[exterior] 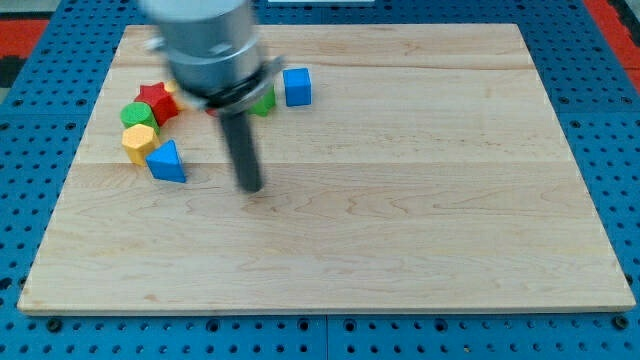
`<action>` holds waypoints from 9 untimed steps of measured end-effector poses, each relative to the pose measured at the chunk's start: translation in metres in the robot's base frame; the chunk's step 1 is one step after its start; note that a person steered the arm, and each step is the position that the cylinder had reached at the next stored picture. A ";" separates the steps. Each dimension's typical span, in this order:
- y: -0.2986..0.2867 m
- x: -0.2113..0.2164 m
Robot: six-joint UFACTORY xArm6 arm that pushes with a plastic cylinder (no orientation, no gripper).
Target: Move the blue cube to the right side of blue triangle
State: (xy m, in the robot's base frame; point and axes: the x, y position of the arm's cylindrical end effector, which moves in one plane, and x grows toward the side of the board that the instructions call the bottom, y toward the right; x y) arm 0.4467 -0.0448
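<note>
The blue cube point(297, 86) sits near the view's top, right of the arm's body. The blue triangle point(167, 161) lies at the view's left on the wooden board point(420, 200). My tip point(250, 187) moves over the board right of the blue triangle and below-left of the blue cube, touching neither. A green block point(265, 101) sits just left of the blue cube, partly hidden by the arm.
A red star-shaped block point(157, 101), a green block point(137, 115) and a yellow block point(138, 142) cluster at the view's left above the blue triangle. A small red piece point(214, 109) shows under the arm. Blue pegboard point(30, 200) surrounds the board.
</note>
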 end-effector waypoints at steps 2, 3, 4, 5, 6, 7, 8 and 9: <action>0.105 -0.151; 0.052 -0.183; 0.016 -0.171; -0.001 -0.134; -0.001 -0.112; 0.006 -0.099; 0.006 -0.068; 0.006 -0.050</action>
State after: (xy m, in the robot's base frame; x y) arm 0.3965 -0.0389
